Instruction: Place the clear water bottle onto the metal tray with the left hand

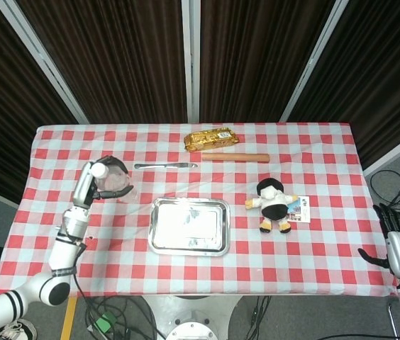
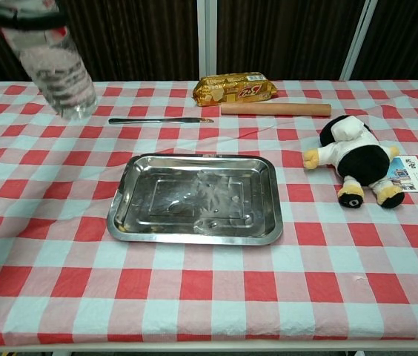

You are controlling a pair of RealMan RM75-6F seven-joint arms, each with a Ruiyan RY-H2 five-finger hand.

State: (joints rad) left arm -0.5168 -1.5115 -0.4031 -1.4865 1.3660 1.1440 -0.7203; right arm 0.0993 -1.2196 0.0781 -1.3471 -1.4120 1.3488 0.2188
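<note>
The left hand (image 1: 101, 185), fingers wrapped around the water bottle (image 1: 112, 183), holds it above the desk left of the empty tray (image 1: 189, 225); setting down remains.

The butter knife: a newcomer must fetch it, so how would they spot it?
On the checkered table, look behind the metal tray, toward the curtains. The butter knife lies flat there, left of the wooden rolling pin; it alone is thin and silvery.

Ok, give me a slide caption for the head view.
Left hand holds the clear water bottle aloft, left of the empty metal tray.
</note>
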